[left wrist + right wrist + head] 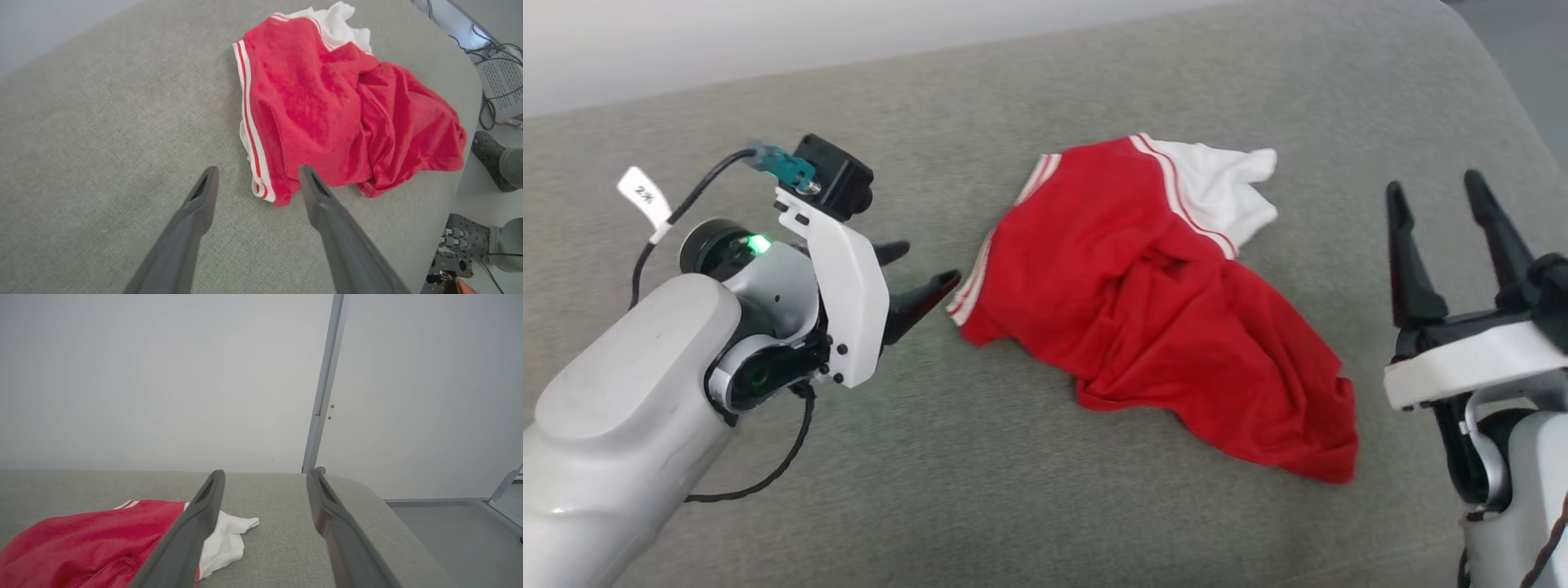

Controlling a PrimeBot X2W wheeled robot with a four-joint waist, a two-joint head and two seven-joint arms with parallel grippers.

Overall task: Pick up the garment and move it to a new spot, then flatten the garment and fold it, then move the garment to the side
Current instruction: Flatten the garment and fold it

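The thin red T-shirt with white sleeves and striped trim (1160,302) lies crumpled near the middle of the grey upholstered cushion (1013,490). The left claw (931,263), wide open and empty, points at the shirt's striped corner. The right claw (1435,184), also wide open and empty, stands beside the shirt. Judging by the heap, lifting, flattening, folding and setting aside all remain.

Bare robotics test room, seen through my rig's cameras.

I look down on a wide pad covered in grey fabric (1013,506), set against a plain white panelled wall (163,375) with a metal joint strip (322,396) and a smooth grey floor (449,526). Beside the pad, loose cables (482,110) trail over a pale box with printed text (500,81). A person's feet in grey perforated clogs (488,159) stand close by.
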